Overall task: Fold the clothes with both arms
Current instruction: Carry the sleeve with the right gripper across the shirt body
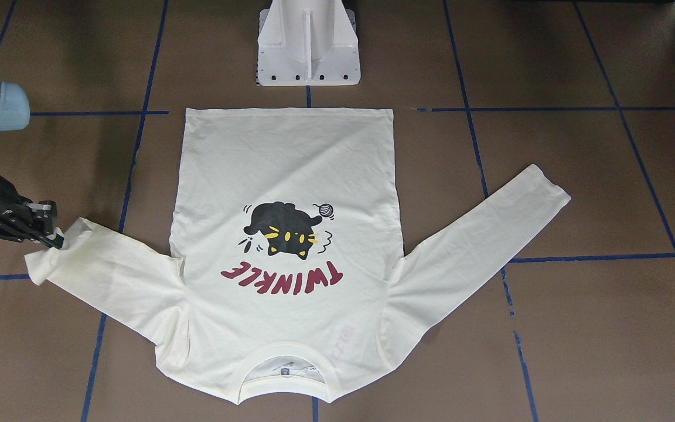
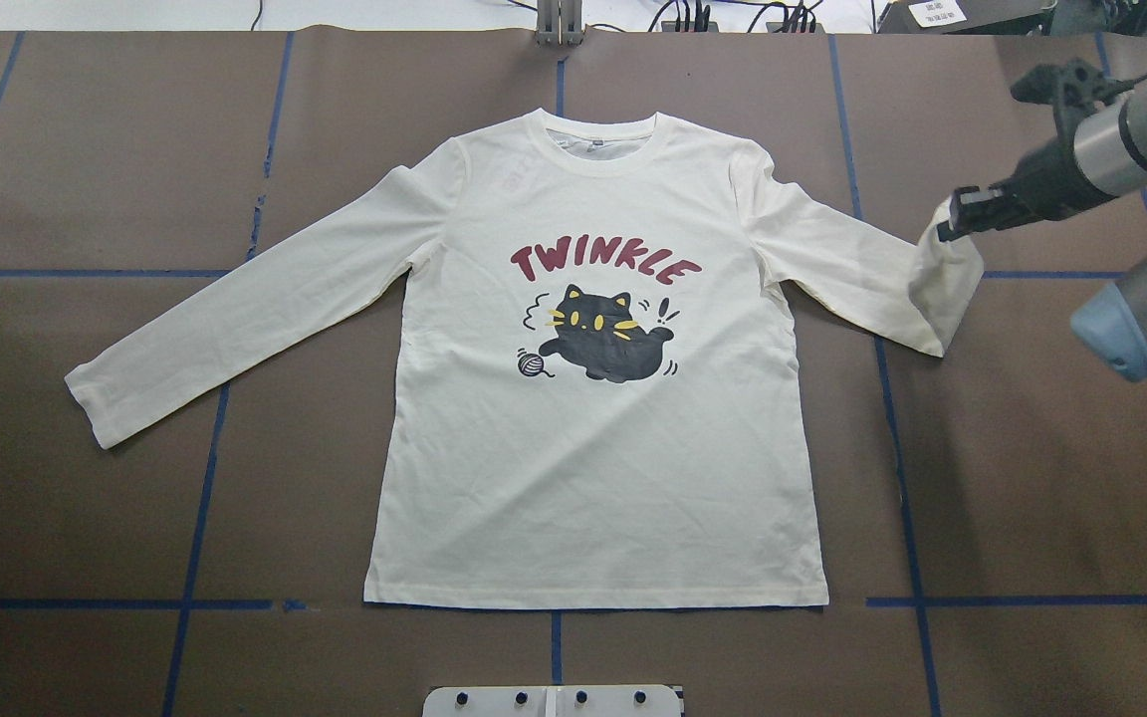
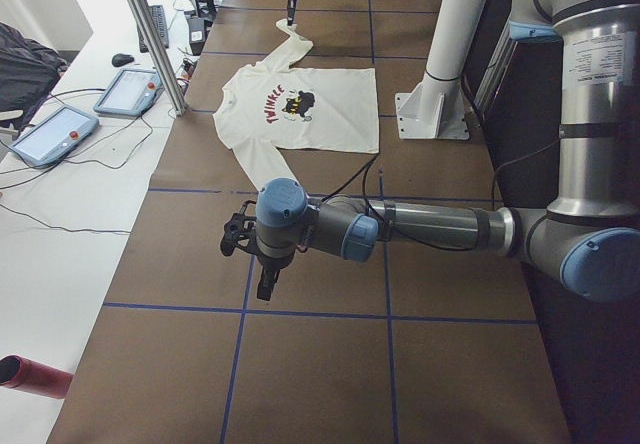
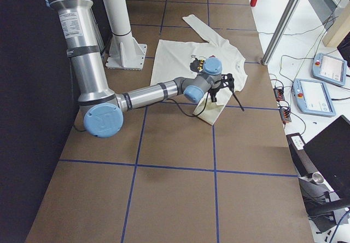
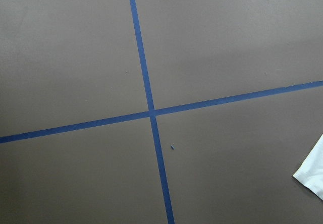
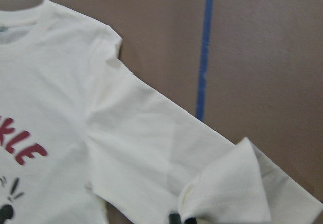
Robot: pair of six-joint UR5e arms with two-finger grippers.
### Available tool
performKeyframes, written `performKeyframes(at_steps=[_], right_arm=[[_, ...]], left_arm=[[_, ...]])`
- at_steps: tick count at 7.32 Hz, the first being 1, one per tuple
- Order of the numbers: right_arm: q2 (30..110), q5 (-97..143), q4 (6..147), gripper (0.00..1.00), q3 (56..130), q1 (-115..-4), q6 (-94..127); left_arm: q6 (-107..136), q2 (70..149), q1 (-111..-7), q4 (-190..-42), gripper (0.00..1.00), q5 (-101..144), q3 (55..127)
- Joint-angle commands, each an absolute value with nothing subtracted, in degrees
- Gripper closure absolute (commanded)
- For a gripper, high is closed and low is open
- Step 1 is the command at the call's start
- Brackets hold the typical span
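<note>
R gripper: clamped shut on sleeve cuff of T-shirt; cloth pinched betw. tips, no gap visible.
Held cuff: right at the R jaws and hanging just under them, raised off table, end flap turned back over the sleeve.
T-shirt body: flat, print side up w/ black cat, yarn ball, red "TWINKLE"; well apart from R jaws, on their L side; hem toward base, collar away from it.
L gripper: seen only in the L side view, pointing down above table; can't tell if jaws open or closed; nothing betw. them.
Other sleeve: flat on table, stretched out diagonally from shoulder; cuff end away from L jaws, corner of it just inside edge of L wrist view, contact not visible.
Tape cross: blue, on brown table, below L jaws.
</note>
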State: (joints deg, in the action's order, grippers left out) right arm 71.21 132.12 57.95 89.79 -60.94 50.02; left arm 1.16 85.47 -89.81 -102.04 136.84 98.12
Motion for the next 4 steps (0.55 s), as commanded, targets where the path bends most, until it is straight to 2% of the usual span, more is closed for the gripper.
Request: performKeyframes(at_steps=[1,2,3,4], right_arm=[[52.7,133.5,58.4,1.0,81.3,-57.8,59.0],[42.5,133.1,58.7,1.0,75.2,-55.4,59.0],[36.0,131.1,58.8,1.0,70.6,-51.2,59.1],[34.0,127.3,58.5,1.0,70.1,-46.5,59.2]], left_arm=[[1.1,85.5,-89.8,-102.0,0.0,136.8,97.7],[1.1,85.5,-89.8,-102.0,0.0,136.8,97.1],[1.1,85.5,-89.8,-102.5,0.0,136.8,96.7],[1.1,85.4,-89.8,-102.5,0.0,136.8,96.3]])
